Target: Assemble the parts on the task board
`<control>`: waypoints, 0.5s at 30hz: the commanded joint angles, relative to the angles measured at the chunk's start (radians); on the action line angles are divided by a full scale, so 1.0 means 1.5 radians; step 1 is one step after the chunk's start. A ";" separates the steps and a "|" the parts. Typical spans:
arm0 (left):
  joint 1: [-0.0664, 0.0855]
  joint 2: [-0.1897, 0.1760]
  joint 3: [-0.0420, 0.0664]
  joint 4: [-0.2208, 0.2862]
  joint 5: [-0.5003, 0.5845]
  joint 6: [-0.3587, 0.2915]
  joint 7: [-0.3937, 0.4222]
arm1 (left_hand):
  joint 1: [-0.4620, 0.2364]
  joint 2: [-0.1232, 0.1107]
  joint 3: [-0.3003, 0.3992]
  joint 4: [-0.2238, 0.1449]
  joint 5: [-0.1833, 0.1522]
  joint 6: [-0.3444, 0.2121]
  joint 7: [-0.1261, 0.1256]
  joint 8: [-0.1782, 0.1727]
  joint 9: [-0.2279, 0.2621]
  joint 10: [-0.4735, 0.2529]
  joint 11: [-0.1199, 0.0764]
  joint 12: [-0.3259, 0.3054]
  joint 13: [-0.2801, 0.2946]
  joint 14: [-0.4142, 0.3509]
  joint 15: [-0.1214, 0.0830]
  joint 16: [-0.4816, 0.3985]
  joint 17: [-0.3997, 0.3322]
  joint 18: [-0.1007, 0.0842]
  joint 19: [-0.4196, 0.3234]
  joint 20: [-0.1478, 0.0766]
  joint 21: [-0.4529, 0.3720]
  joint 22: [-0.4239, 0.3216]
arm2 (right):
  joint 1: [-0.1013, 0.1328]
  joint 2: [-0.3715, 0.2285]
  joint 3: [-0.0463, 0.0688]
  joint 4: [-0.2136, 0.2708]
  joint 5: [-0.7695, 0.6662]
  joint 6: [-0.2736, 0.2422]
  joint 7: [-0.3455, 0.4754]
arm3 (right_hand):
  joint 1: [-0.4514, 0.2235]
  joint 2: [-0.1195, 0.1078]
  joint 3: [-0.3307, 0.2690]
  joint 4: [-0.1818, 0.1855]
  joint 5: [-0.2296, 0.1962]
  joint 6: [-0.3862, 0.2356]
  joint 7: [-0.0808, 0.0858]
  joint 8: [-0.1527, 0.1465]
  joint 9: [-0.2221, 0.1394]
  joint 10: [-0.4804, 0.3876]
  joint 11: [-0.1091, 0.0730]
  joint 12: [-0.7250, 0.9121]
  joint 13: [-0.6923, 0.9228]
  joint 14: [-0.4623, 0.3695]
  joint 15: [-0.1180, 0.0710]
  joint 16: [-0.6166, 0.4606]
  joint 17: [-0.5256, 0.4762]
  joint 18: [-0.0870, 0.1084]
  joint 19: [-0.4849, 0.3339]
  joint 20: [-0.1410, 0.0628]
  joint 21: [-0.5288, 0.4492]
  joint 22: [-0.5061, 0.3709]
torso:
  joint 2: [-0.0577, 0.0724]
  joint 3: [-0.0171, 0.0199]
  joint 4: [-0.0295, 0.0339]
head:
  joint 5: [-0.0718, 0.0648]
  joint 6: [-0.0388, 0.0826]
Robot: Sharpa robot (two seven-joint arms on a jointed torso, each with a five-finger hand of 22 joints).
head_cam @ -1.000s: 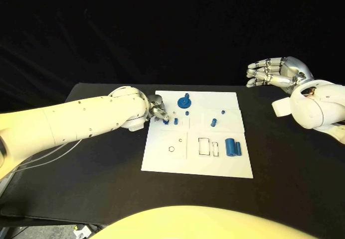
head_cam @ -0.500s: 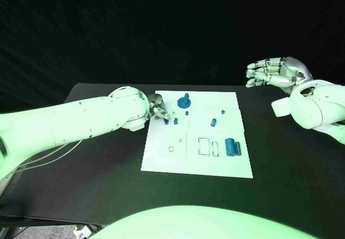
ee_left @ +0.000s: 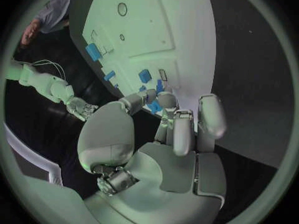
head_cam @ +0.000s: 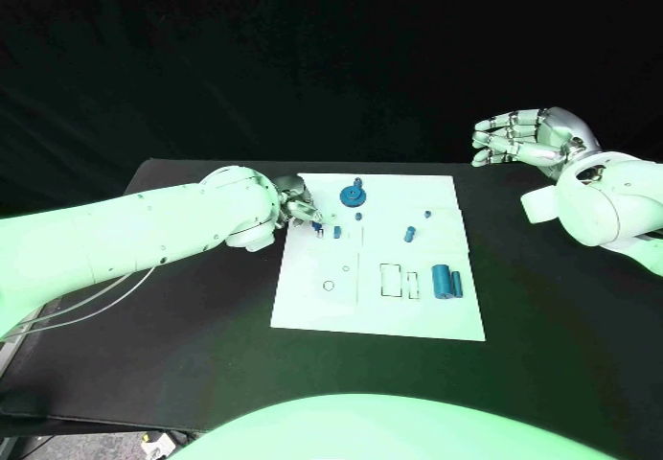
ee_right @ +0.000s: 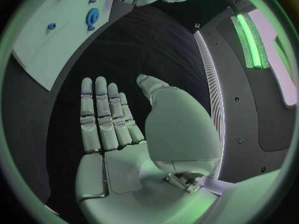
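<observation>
The white task board (head_cam: 373,311) lies mid-table. My left hand (head_cam: 296,212) is at its left edge; thumb and a fingertip (ee_left: 167,100) pinch a small blue part (head_cam: 319,228), also the small blue part (ee_left: 154,106) in the left wrist view, beside an upright blue peg (head_cam: 336,232). A blue round disc (head_cam: 355,197) stands at the board's far side. Small blue pieces (head_cam: 409,234) lie mid-board. Two larger blue blocks (head_cam: 444,281) lie at the right, next to empty rectangular slots (head_cam: 393,279). My right hand (head_cam: 531,137) hangs open, raised off the board's far right corner.
Two small round holes (head_cam: 329,286) mark the board's near left quarter. Black table (head_cam: 180,326) surrounds the board on all sides. In the right wrist view the board (ee_right: 44,40) and the disc (ee_right: 92,17) lie well beyond the flat, spread right hand (ee_right: 115,134).
My left arm has shifted slightly to the left at the board's left edge, fingers still on the small blue part. The right hand has not moved.
</observation>
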 commanded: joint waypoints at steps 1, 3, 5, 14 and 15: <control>0.000 0.003 0.000 0.000 -0.007 -0.010 0.002 | 0.023 0.053 0.004 0.012 0.007 0.090 -0.029 0.107 0.054 0.044 -0.015 0.007 0.010 0.071 -0.008 0.012 0.179 -0.024 0.009 0.000 0.016 0.014 | 0.000 0.000 0.000 0.001 0.000 0.002 0.002 | 0.001 0.009 0.015 0.001 0.012 0.006 0.021 -0.011 -0.004 0.008 -0.003 -0.007 -0.005 0.009 -0.003 -0.011 -0.004 0.018 0.011 0.000 -0.003 -0.004 | 0.000 -0.0001 0.0002 | 0.001 0.000; -0.001 0.004 0.000 0.000 -0.016 -0.017 0.000 | 0.023 0.054 0.005 0.012 0.007 0.090 -0.029 0.107 0.054 0.044 -0.015 0.007 0.011 0.071 -0.008 0.012 0.180 -0.024 0.009 -0.001 0.017 0.015 | 0.000 0.000 0.000 0.001 0.000 0.002 0.002 | 0.001 0.009 0.015 0.001 0.012 0.006 0.021 -0.011 -0.004 0.008 -0.003 -0.007 -0.005 0.009 -0.003 -0.011 -0.004 0.018 0.011 0.000 -0.003 -0.004 | 0.000 -0.0002 -0.0002 | 0.002 0.000; -0.002 0.006 0.000 -0.001 -0.022 -0.023 -0.001 | 0.024 0.055 0.005 0.013 0.007 0.090 -0.029 0.107 0.054 0.044 -0.015 0.007 0.011 0.071 -0.008 0.012 0.180 -0.024 0.009 -0.001 0.017 0.015 | 0.000 0.000 0.000 0.001 0.000 0.002 0.002 | 0.001 0.009 0.015 0.001 0.012 0.006 0.021 -0.011 -0.004 0.008 -0.003 -0.007 -0.005 0.009 -0.003 -0.011 -0.004 0.018 0.011 0.000 -0.003 -0.004 | 0.000 -0.0004 -0.0002 | 0.002 0.001; -0.006 0.014 0.000 -0.006 -0.045 -0.035 -0.012 | 0.022 0.056 0.004 0.016 0.004 0.091 -0.029 0.108 0.053 0.046 -0.014 0.009 0.014 0.071 -0.008 0.012 0.180 -0.024 0.011 -0.001 0.018 0.016 | 0.000 0.001 0.000 0.001 0.000 0.002 0.003 | 0.001 0.009 0.015 0.001 0.012 0.006 0.021 -0.011 -0.004 0.008 -0.003 -0.007 -0.005 0.009 -0.003 -0.011 -0.004 0.018 0.011 0.000 -0.003 -0.004 | 0.000 0.0001 -0.0010 | 0.002 -0.001; -0.006 0.015 0.000 -0.007 -0.048 -0.034 -0.014 | 0.022 0.056 0.004 0.016 0.003 0.091 -0.029 0.108 0.053 0.046 -0.014 0.009 0.015 0.071 -0.008 0.012 0.180 -0.024 0.011 -0.001 0.019 0.016 | 0.000 0.001 0.000 0.001 0.000 0.002 0.003 | 0.001 0.009 0.015 0.001 0.012 0.006 0.021 -0.011 -0.004 0.008 -0.003 -0.007 -0.005 0.009 -0.003 -0.011 -0.004 0.018 0.011 0.000 -0.003 -0.004 | 0.000 0.0003 -0.0007 | 0.002 -0.001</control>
